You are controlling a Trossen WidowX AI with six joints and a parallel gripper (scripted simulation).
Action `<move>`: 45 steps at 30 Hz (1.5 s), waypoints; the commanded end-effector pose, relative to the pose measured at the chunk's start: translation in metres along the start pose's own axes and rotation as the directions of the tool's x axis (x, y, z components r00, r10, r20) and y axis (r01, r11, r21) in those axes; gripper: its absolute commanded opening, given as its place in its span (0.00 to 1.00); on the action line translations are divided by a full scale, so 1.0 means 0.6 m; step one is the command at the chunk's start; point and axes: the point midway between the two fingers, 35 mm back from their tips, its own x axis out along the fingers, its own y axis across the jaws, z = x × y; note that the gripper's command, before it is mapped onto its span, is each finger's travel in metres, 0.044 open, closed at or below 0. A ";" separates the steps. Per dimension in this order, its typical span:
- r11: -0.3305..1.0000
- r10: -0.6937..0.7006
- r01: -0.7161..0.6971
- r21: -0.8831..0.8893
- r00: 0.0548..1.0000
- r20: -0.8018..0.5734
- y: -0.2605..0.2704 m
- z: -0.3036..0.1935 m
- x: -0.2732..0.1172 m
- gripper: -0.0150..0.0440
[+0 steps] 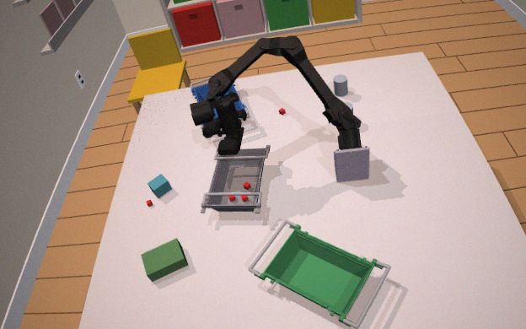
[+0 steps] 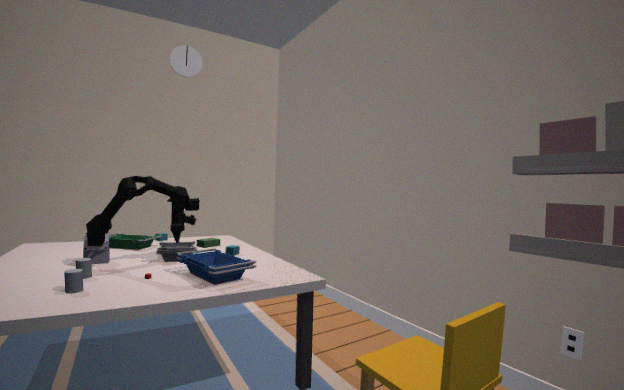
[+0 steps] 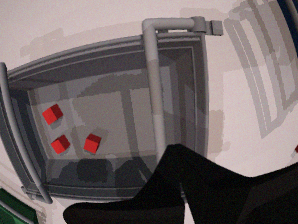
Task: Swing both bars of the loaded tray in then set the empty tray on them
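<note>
The grey tray (image 1: 260, 174) (image 2: 172, 254) (image 3: 205, 107) stands upright with three red blocks (image 1: 247, 186) (image 3: 92, 143) on its floor. Its far bar (image 1: 249, 158) (image 3: 156, 95) lies inward of the rim, across the top. Its near bar (image 1: 229, 194) (image 3: 16, 135) also lies across the top, near the other end. My gripper (image 1: 228, 151) (image 2: 177, 242) (image 3: 173, 149) points down at the far bar, fingertips together; they hide part of the bar, and none shows between them. The empty green tray (image 1: 329, 274) (image 2: 131, 242) stands apart, bars out. The blue tray (image 1: 202, 90) (image 2: 212, 272) stands behind the arm, partly hidden.
Loose red blocks lie at the back (image 1: 281, 111) (image 2: 148, 276) and at the left (image 1: 149, 203). A teal block (image 1: 159, 186) (image 2: 232, 249) and a green block (image 1: 164, 259) (image 2: 208, 242) are on the left. Grey cylinders (image 1: 340, 85) (image 2: 73, 281) stand behind the arm's base (image 1: 351, 164).
</note>
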 end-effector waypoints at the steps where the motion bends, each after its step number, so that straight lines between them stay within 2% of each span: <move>1: 1.000 0.000 0.000 0.000 1.000 0.000 0.000 0.000 0.000 0.25; 9: 1.000 0.000 0.000 0.000 1.000 0.000 0.000 0.000 0.000 0.25; 17: 1.000 0.001 -0.001 0.000 1.000 0.000 0.001 0.002 -0.010 0.61; 25: 1.000 0.005 -0.005 -0.001 1.000 -0.002 0.002 0.002 -0.139 0.97; 26: 1.000 0.003 -0.003 -0.002 1.000 -0.003 0.006 0.005 -0.093 1.00; 35: 0.989 0.092 -0.092 0.115 0.996 0.005 0.246 -0.072 -0.124 1.00; 45: 0.955 0.111 -0.102 0.277 0.994 -0.019 0.476 -0.281 -0.118 1.00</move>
